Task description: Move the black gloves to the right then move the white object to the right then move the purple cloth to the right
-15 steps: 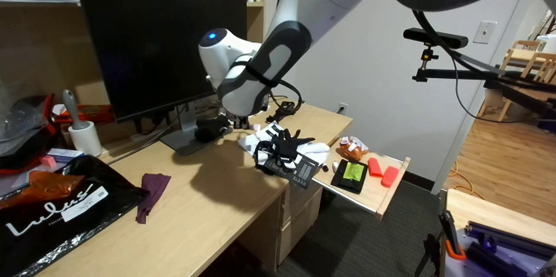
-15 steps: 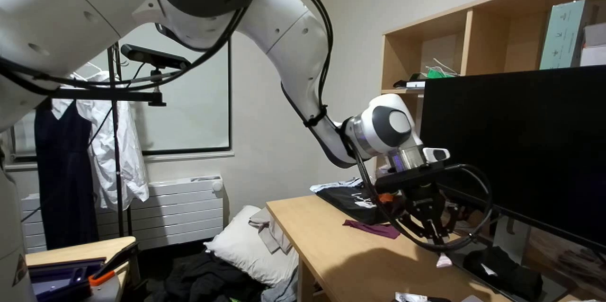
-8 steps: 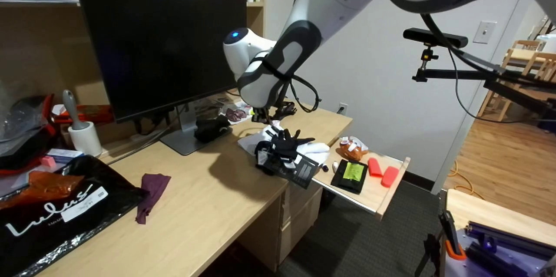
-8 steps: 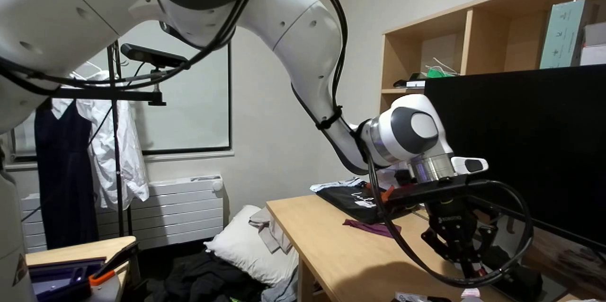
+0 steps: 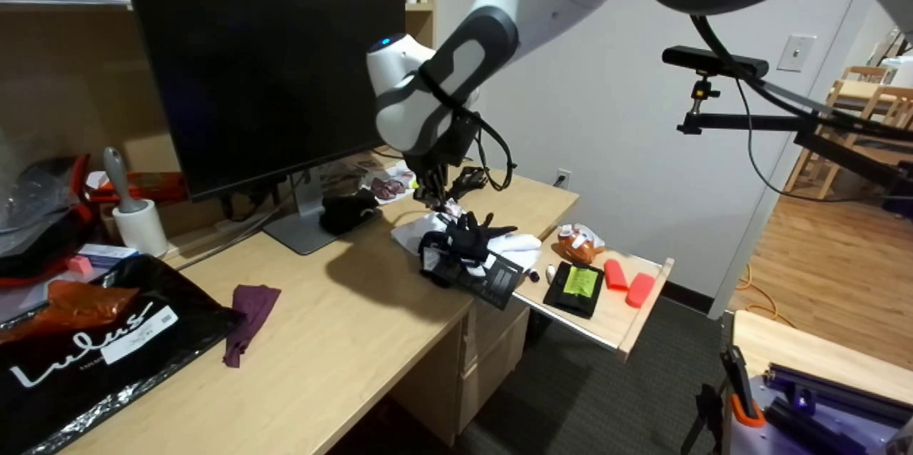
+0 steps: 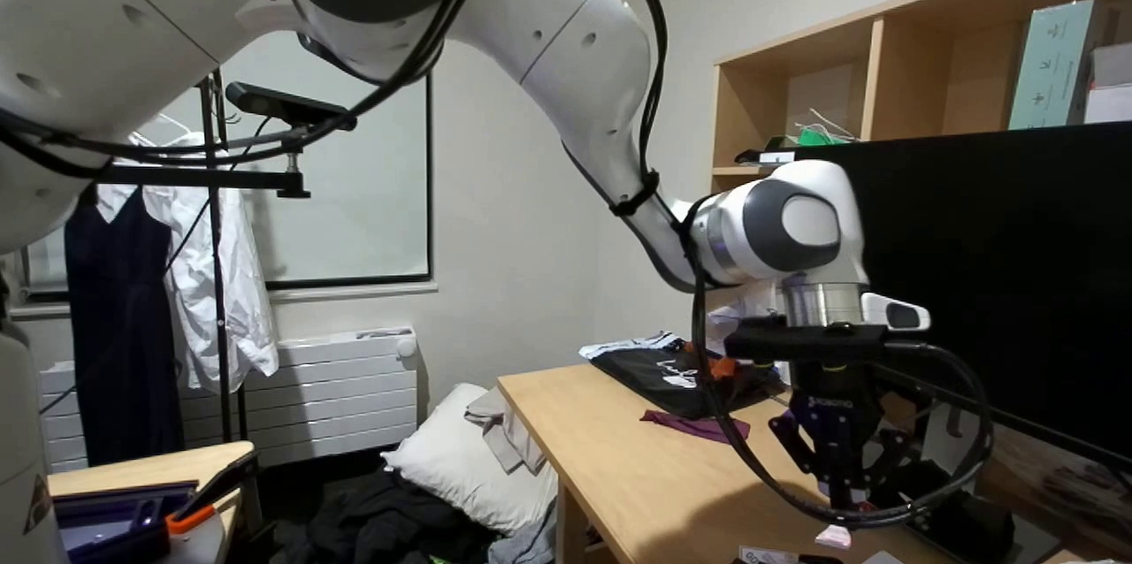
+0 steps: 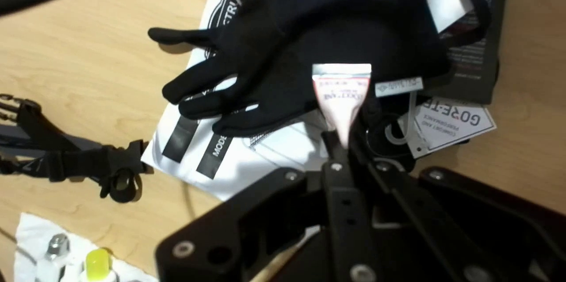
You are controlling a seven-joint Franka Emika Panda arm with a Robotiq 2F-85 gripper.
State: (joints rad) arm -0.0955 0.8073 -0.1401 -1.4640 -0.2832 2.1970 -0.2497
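The white object, a small whitish-pink tube (image 7: 339,92), is pinched by its narrow end between the fingertips of my gripper (image 7: 347,138). Its flat silvery end points away from the fingers, over the black gloves (image 7: 287,47). In an exterior view my gripper (image 5: 432,200) is just above the far edge of the black gloves (image 5: 474,235), which lie on white papers with grey tags attached. The tube also shows under the gripper in an exterior view (image 6: 833,537). The purple cloth (image 5: 250,323) lies crumpled beside the black bag, far from the gripper; it also shows in an exterior view (image 6: 697,425).
A monitor (image 5: 271,91) stands on the desk, with a black bundle (image 5: 348,212) on its foot. An open drawer (image 5: 645,309) holds red items and a black pouch. A black bag with white lettering (image 5: 143,362) and a black buckled strap (image 7: 88,158) lie on the desk.
My gripper has carried the tube a short way sideways. Over the last half second the wrist has turned more upright. The gloves and purple cloth have not moved.
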